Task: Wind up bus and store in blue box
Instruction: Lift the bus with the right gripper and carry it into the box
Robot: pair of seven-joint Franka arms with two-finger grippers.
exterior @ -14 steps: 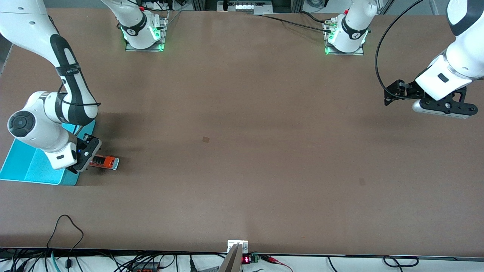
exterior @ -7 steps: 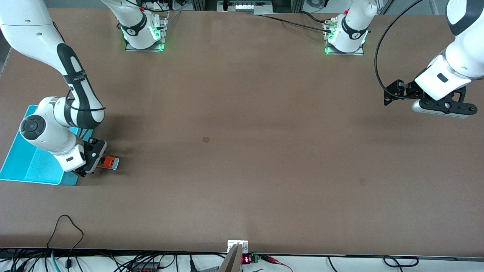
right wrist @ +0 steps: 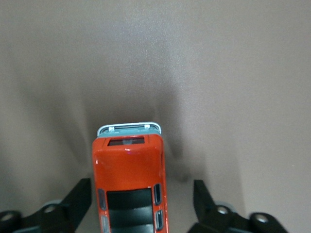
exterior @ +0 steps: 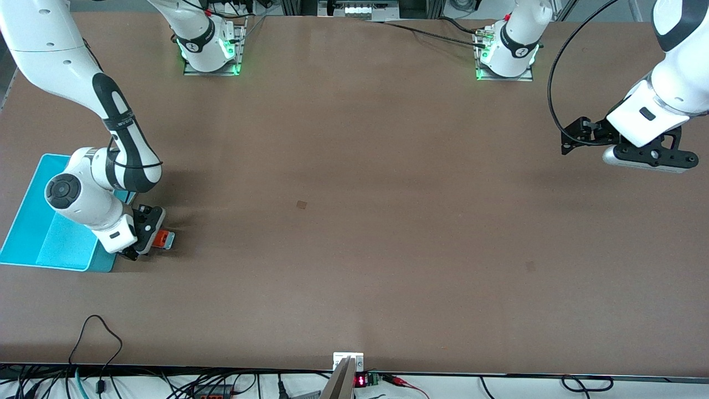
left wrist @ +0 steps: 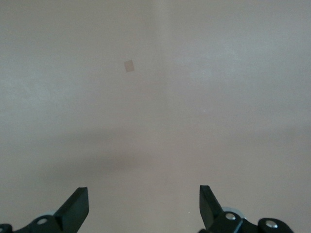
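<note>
The orange bus (exterior: pixel 164 239) stands on the table beside the blue box (exterior: pixel 33 230), at the right arm's end. Only its orange front end with its light edge shows past the right gripper (exterior: pixel 145 239) in the front view. In the right wrist view the bus (right wrist: pixel 129 187), with its black roof panel, lies between the open fingers (right wrist: pixel 80 196) of the right gripper (right wrist: pixel 142 204), with a gap on each side. The left gripper (exterior: pixel 576 141) is open and empty, raised over the table at the left arm's end; it also shows in the left wrist view (left wrist: pixel 144 206), over bare table.
The blue box is partly covered by the right arm. A small dark square mark (exterior: pixel 301 204) lies mid-table. Cables (exterior: pixel 94 343) hang along the table's edge nearest the front camera.
The right gripper has moved along the bus away from the box, covering more of it until only the front end shows. The left arm has hardly moved.
</note>
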